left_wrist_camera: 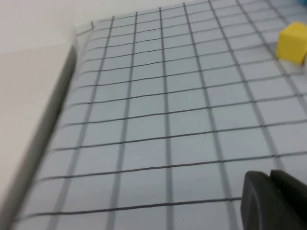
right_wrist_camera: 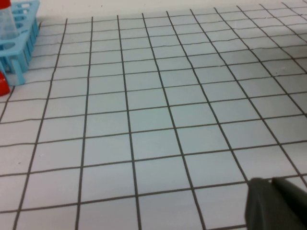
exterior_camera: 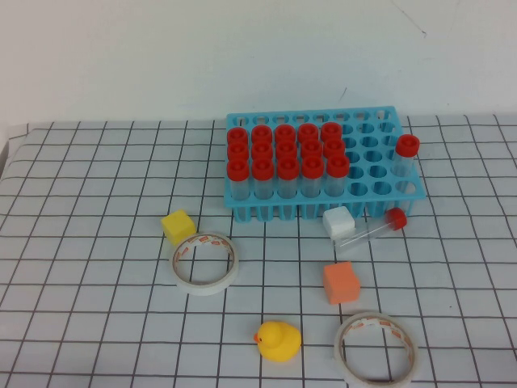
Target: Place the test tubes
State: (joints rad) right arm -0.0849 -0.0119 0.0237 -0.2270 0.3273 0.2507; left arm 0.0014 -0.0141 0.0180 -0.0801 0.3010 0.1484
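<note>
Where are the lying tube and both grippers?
lying tube (exterior_camera: 370, 231): high view, clear body.
left gripper (left_wrist_camera: 270, 194): left wrist view, shut fingertips, above mat (left_wrist_camera: 144, 120).
right gripper (right_wrist_camera: 272, 201): right wrist view, shut fingertips, above mat.

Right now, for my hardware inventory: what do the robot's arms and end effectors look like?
Only the tips show. The left end effector, over the white gridded mat near its left edge, is matte black: two blocky, rounded fingers shut together. The right end effector, over bare mat away from the blue plastic rack, looks the same. No cables, markings or arm links are visible.
</note>
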